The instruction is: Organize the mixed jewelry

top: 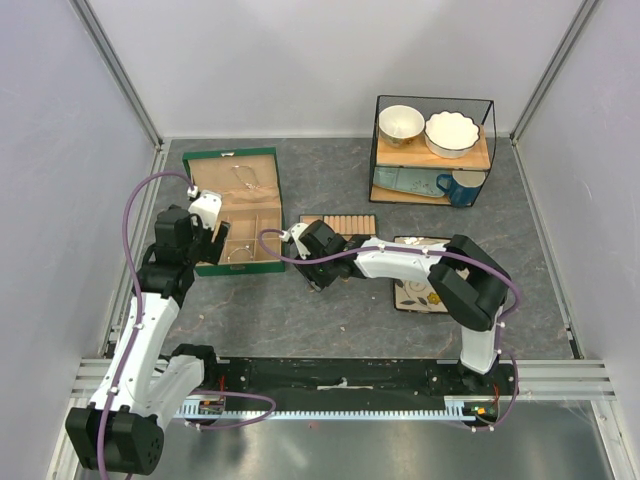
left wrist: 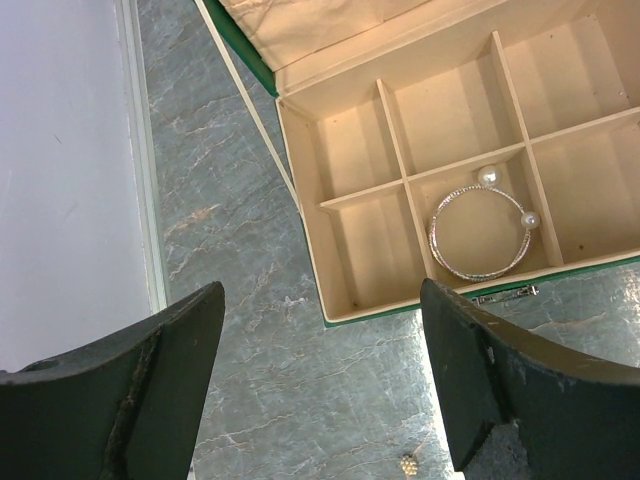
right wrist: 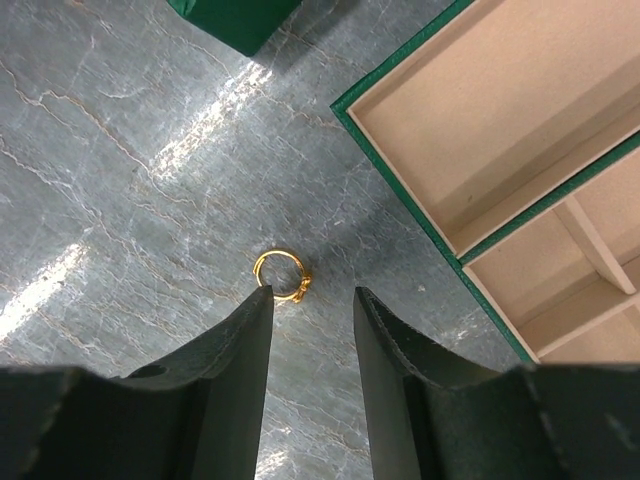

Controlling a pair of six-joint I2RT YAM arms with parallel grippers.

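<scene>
Ring pick-up step: the gold ring [right wrist: 281,273] is seen on the table [right wrist: 120,150] just ahead of the parted, empty right gripper [right wrist: 310,296], for which a slight realignment and descent are judged needed, while the left gripper [left wrist: 322,295], likewise spread and empty, is held near the silver bangle [left wrist: 478,273] laid in the jewelry box [left wrist: 300,195].

open tabletop [right wrist: 120,150] around gold ring [right wrist: 280,275] (tray wall [right wrist: 400,185] near)
</scene>
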